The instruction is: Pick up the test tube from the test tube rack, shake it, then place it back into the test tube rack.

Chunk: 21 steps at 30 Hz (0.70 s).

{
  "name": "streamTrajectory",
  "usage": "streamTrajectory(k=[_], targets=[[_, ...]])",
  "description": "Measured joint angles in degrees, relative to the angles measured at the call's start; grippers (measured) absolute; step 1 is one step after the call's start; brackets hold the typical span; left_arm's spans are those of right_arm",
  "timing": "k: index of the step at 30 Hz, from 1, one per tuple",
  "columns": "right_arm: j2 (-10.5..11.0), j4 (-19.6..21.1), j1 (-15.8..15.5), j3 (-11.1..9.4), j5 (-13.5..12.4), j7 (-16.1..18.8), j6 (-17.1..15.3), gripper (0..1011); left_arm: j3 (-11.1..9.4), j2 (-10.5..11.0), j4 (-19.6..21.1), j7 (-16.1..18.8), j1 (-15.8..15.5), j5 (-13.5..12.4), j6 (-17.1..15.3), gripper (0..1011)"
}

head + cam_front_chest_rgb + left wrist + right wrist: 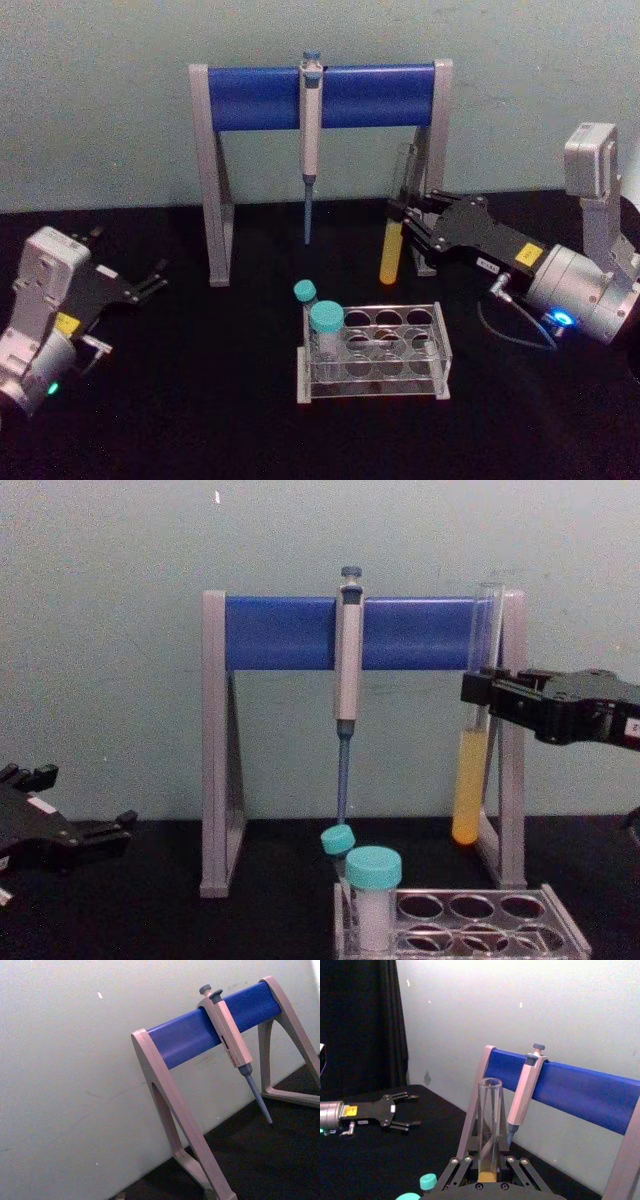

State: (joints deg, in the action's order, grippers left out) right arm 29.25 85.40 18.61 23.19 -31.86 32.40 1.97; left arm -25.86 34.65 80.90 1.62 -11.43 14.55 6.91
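**Tube Out of the Rack, in the Right Gripper**

The right gripper [401,222] is pinching the test tube [391,243] at about mid-height, its fingers pressing on the glass from both sides. The tube is hanging nearly upright, clear of the rack [437,375], behind it and toward its right end. In the chest view the tube [470,780] is standing out in front of the stand's right leg, with yellow liquid filling its lower part and its open mouth reaching the level of the blue crossbar. The right wrist view is looking along the tube [490,1125] toward its open rim.

The rack is sitting on the black table and holding two teal-capped vials [326,325] at its left end. A pipette [311,120] is hanging from the stand [250,97] behind.

The left gripper [155,280] is resting low at the table's left side, well apart from the rack, its fingers spread.
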Motion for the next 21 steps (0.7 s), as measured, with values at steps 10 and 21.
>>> streamTrajectory(k=[10,21], targets=[[-0.2,0.1,-0.1,-0.2,0.0,-0.1,0.2,221,0.0,0.0,0.0,0.0,0.0,0.0,0.0,1010],[-0.3,0.3,0.1,-0.3,0.0,0.0,0.2,221,0.0,0.0,0.0,0.0,0.0,0.0,0.0,1009]])
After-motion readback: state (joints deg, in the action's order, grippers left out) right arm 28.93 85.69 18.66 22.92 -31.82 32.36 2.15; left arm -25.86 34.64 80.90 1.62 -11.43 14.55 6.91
